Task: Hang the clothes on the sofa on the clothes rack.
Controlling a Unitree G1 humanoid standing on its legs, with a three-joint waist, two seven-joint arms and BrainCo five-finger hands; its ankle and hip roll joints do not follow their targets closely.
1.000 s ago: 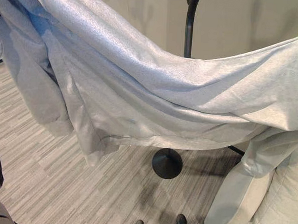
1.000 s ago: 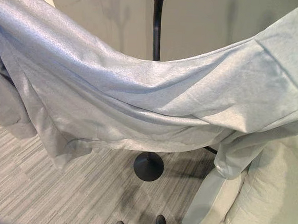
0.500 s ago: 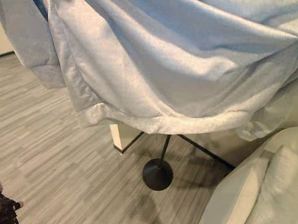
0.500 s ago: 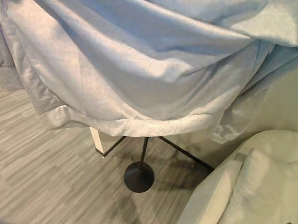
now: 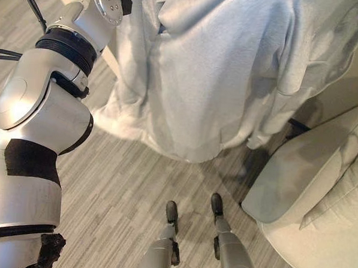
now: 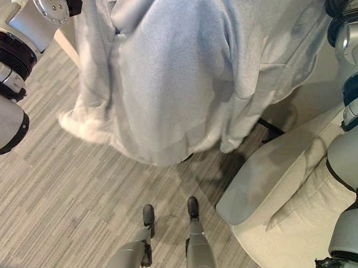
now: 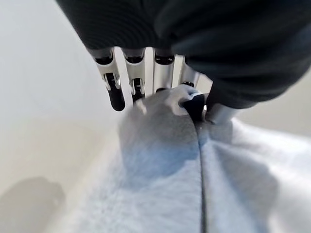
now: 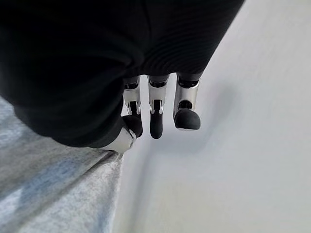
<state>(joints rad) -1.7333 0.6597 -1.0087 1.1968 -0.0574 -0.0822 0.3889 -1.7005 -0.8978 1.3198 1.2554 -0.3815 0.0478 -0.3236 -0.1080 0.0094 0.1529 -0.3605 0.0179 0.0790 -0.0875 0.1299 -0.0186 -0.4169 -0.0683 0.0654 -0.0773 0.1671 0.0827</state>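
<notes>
A light grey hooded sweatshirt point(image 5: 218, 82) hangs down in front of me, its hem well above the floor. My left hand point(image 7: 163, 73) is shut on a bunched fold of the sweatshirt point(image 7: 160, 160), pinched between thumb and fingers. My right hand point(image 8: 155, 116) has its fingers curled, and its thumb presses on the edge of the same grey cloth point(image 8: 58, 194), close to a pale wall. Both arms reach upward, the left arm point(image 5: 42, 103) at the left and the right arm point(image 6: 356, 77) at the far right. A black leg of the clothes rack point(image 6: 269, 128) pokes out behind the sweatshirt; its pole is hidden.
A cream sofa point(image 5: 320, 195) with a loose cushion stands at the lower right, close to the rack's leg. Grey striped flooring point(image 5: 122, 185) lies open below and to the left of the sweatshirt. A pale wall base point(image 6: 66, 44) runs behind the cloth at the upper left.
The view has tilted downward. The sweatshirt, spread wide between my hands a second ago, now hangs gathered and nearly vertical, and both arms have come into sight.
</notes>
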